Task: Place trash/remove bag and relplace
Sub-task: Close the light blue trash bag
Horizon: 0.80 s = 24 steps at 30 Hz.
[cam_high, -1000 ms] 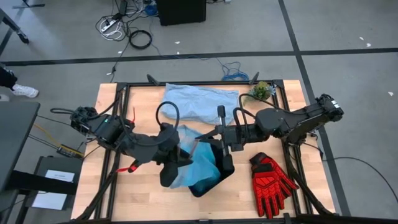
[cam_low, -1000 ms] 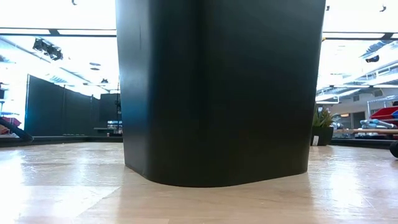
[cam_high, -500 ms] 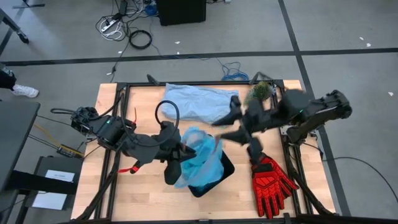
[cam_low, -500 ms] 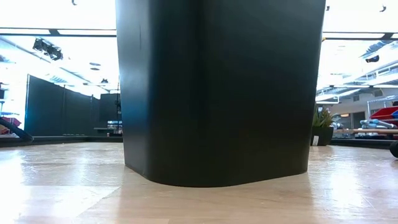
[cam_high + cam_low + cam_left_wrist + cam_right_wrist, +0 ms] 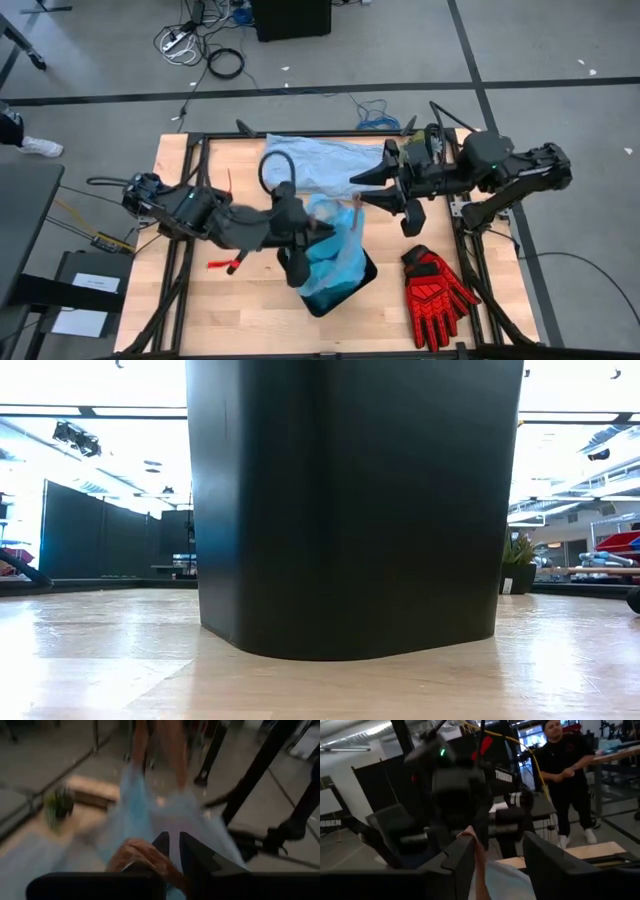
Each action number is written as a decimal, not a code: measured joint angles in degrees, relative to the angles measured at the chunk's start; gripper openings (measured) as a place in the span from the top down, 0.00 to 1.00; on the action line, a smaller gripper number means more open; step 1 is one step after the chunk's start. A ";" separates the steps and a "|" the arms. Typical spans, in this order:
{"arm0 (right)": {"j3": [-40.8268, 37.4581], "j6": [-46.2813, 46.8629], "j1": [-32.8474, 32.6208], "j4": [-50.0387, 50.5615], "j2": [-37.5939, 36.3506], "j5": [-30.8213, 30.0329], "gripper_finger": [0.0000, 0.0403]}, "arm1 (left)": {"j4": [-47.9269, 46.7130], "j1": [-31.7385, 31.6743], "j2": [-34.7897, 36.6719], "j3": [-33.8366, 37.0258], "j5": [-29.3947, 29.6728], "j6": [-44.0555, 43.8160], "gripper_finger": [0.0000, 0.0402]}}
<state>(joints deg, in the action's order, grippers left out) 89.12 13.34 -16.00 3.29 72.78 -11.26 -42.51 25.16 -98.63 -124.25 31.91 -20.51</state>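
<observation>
Jaws on the left gripper (image 5: 322, 229) are nearly pressed together, pinching the rim of the cyan bag (image 5: 335, 255); the right gripper (image 5: 372, 190) is partly open and closing, with a twisted strip of the bag's rim between its fingers.

The bag sits bunched over the mouth of the black bin (image 5: 345, 285) near the middle of the table (image 5: 240, 310), its upper edge drawn toward the left arm. A second ago the right gripper was down at the bin's rim beside the bag. It has since let go, swung up and back toward the far right of the table, and now hangs over the edge of the pale grey-blue bag (image 5: 320, 160), near the small plant (image 5: 59, 806).

Judgement: the bag is held on one side only, so its mouth is likely to sag unless the right gripper closes on the opposite rim.

A red glove (image 5: 435, 290) lies to the right of the bin. No paper wads can be made out. A person (image 5: 565, 775) stands beyond the table, clear of both arms.
</observation>
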 joint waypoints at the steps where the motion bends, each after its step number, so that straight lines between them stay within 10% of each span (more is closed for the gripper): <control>1: -0.04 -0.16 -0.01 0.14 0.16 -0.12 0.66 | 2.14 -0.37 0.19 0.00 0.11 1.87 0.87; 9: -0.04 -5.74 0.49 -1.73 0.34 -2.06 0.96 | 5.91 -3.69 0.68 -3.68 -0.41 7.01 0.93; 24: 12.64 -13.32 3.27 1.77 5.31 0.01 1.00 | 15.46 -8.07 -0.12 -4.94 -4.63 11.30 0.88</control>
<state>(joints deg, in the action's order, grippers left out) 101.77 0.02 -12.73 5.05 78.09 -11.25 -27.05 17.09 -98.74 -129.19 27.29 -9.20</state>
